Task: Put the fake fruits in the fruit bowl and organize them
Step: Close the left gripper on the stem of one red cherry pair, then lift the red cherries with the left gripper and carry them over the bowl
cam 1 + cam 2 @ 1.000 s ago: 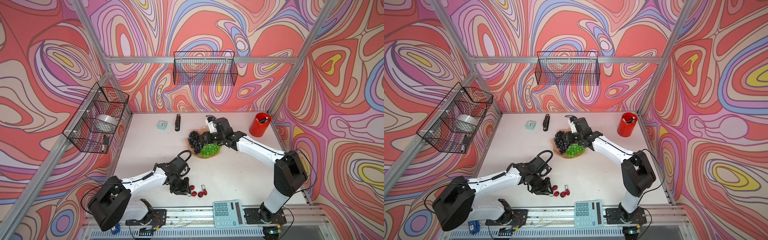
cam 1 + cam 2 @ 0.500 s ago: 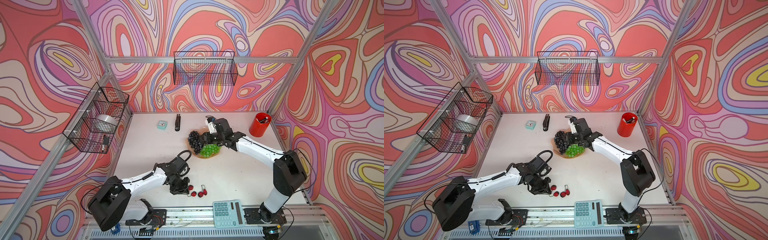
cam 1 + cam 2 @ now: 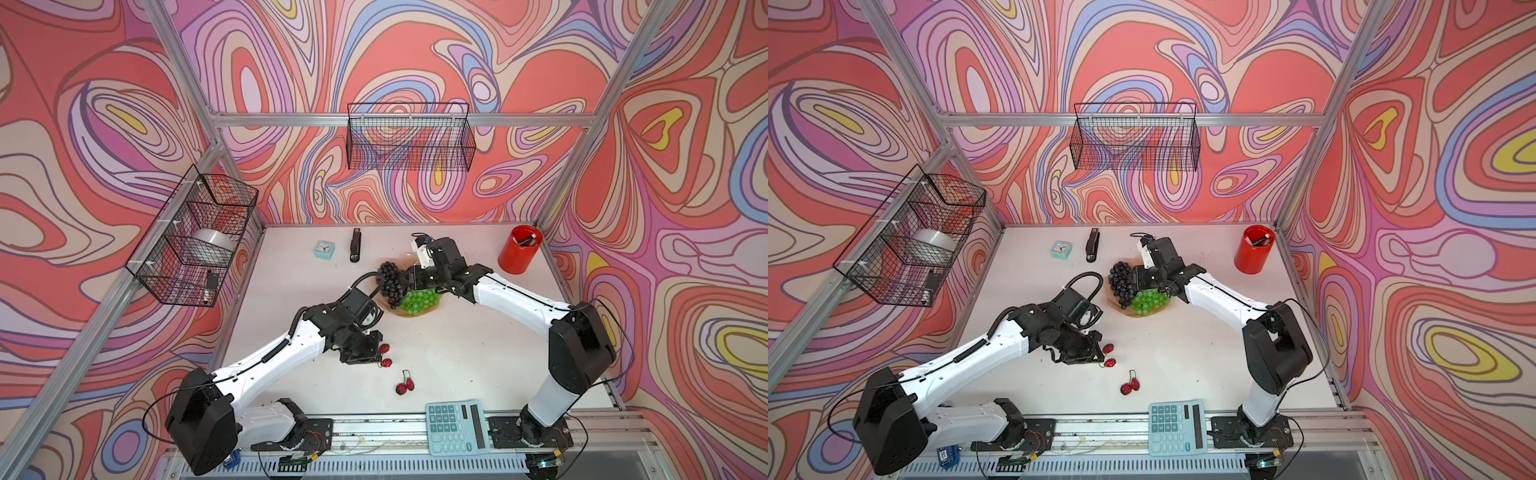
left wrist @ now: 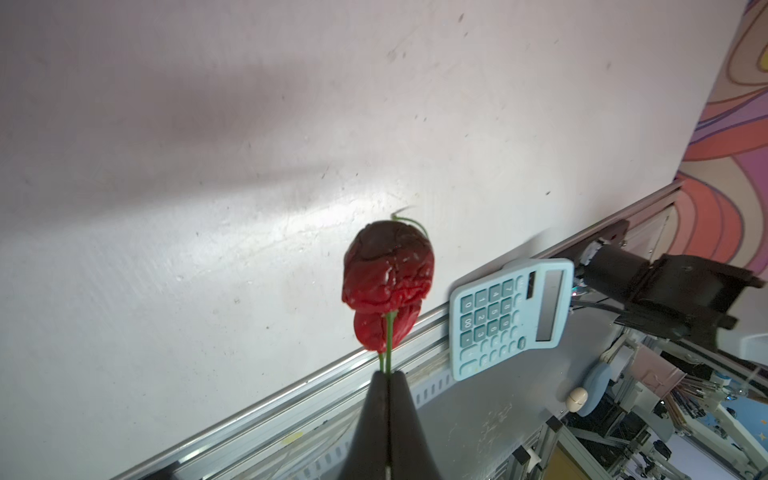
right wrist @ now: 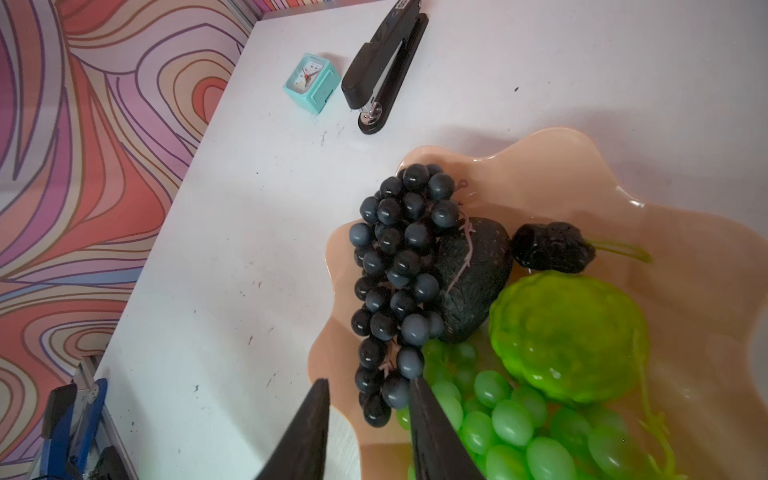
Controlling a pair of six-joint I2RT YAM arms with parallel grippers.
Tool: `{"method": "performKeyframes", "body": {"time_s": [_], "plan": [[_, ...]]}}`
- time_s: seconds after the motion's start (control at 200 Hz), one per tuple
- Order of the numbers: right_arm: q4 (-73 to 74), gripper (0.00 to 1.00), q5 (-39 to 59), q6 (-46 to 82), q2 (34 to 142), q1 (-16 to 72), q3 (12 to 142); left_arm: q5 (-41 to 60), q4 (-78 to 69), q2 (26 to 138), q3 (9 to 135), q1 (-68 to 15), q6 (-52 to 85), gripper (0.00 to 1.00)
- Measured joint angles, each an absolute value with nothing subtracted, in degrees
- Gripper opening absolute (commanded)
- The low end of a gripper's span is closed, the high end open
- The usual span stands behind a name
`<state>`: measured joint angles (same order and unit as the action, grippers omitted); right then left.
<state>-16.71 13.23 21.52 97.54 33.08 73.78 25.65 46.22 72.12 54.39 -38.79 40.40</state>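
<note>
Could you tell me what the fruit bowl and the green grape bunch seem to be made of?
The fruit bowl looks like glossy peach plastic, possibly glazed ceramic: its wavy rim carries highlights. The green grape bunch looks like translucent plastic: light glows through the beads.

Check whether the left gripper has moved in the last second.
Yes. In a top view the left gripper, pinching a cherry pair, has shifted away from the calculator, toward the fruit bowl.

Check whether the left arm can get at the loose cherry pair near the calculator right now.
Probably not yet: the left gripper is shut on the held cherries' stems. The loose cherry pair lies close, with nothing between.
</note>
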Motion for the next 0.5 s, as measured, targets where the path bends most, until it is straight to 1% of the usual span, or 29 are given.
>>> {"method": "performKeyframes", "body": {"time_s": [0.145,0.305,0.496], "plan": [[-19.62,0.37,11.70,19.33,94.74,33.08,73.78,25.96,47.20,77.84,64.51,-35.22,38.02,0.01],[-22.63,0.39,9.28,17.39,89.21,33.08,72.27,25.43,47.13,85.89,76.69,-31.46,34.81,0.01],[-26.76,0.39,5.19,15.75,83.74,33.08,69.84,24.86,45.52,95.90,88.49,-28.80,32.71,0.01]]}}
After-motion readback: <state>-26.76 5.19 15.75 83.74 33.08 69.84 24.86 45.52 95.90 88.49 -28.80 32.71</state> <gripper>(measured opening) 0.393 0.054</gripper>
